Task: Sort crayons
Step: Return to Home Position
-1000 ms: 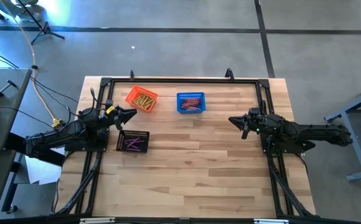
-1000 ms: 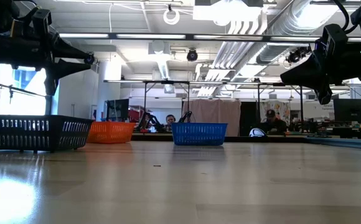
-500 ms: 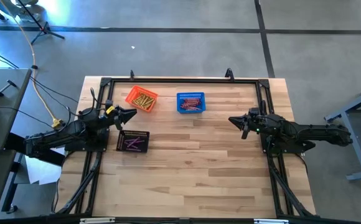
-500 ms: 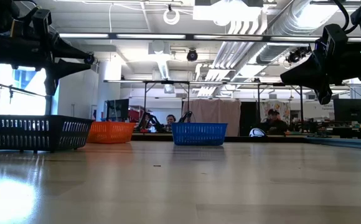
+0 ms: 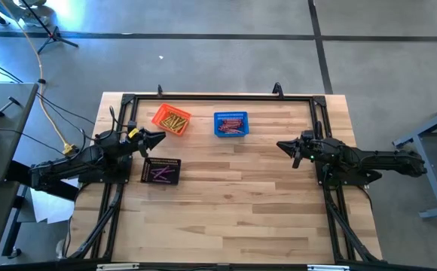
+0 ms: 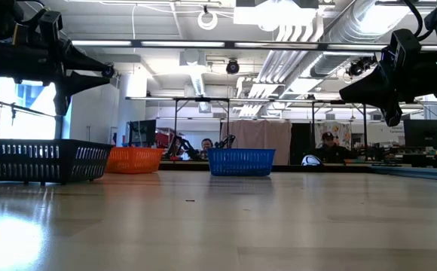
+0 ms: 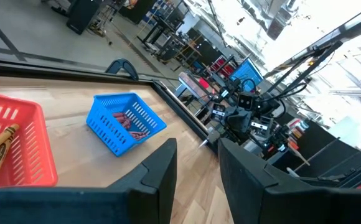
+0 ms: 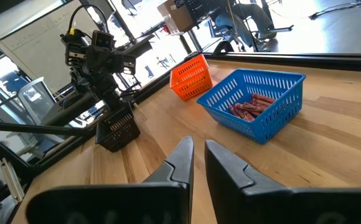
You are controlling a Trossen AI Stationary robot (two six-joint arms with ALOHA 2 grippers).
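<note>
1. Since both arms hang up off the table (image 5: 233, 211), neither claw is touching anything. The left claw (image 7: 196, 146) has its fingers a little apart. That's a narrow gap with nothing between them.
2. The right claw (image 8: 198, 143) is pinched almost together with just a slit showing. There's nothing in that one either.
3. From above, the left claw sits over the left side of the table with its tip pointing toward the middle. It's between the orange basket (image 5: 157, 117) and the black basket (image 5: 162, 160), near both and above them, not in either.
4. The right claw hangs over the right side, pointing back toward the left one. It's well apart from every basket, and the blue basket (image 5: 230, 114) is the closest.
5. Now the crayons, which are all in baskets:
   - The yellow crayons (image 5: 175, 121) lie in the orange basket.
   - The red crayons (image 8: 255, 106) are piled in the blue basket.
   - The purple crayons (image 5: 161, 174) are in the black basket.
6. As for layout, orange and blue stand side by side toward the far edge, with a gap between them. Orange is turned a bit askew. The black basket is on the left, closer to the near edge than the orange one.
7. From the table-level camera, the three baskets line up across the wood, black nearest. Two people (image 6: 206, 144) sit at desks in the room beyond.
</note>
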